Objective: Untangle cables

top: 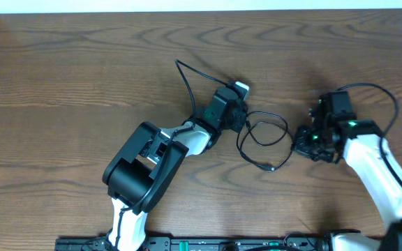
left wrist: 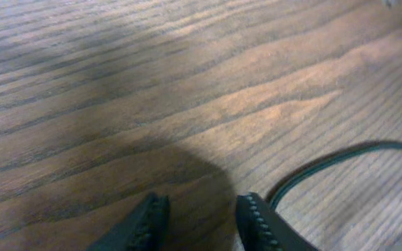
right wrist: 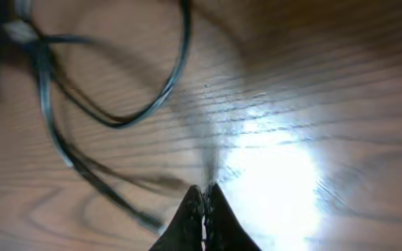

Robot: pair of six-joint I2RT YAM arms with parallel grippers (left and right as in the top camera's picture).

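The thin black cable (top: 264,136) lies in loose loops on the wooden table between my two grippers, with a plug end at the front (top: 271,167). The left arm's own camera wire loops up and left from its gripper. A small white piece (top: 241,88), part of the wrist camera, sits on my left gripper (top: 234,103). In the left wrist view the jaws (left wrist: 201,216) are open and empty, with the black cable (left wrist: 326,162) curving just to their right. My right gripper (top: 301,143) is right of the loops. Its jaws (right wrist: 204,202) are shut and empty, with the cable loops (right wrist: 117,115) to their left.
The wooden table (top: 61,104) stretches bare to the left and back. The thicker black wire of the right arm (top: 389,97) arcs above its wrist. The arm bases stand at the front edge (top: 208,244).
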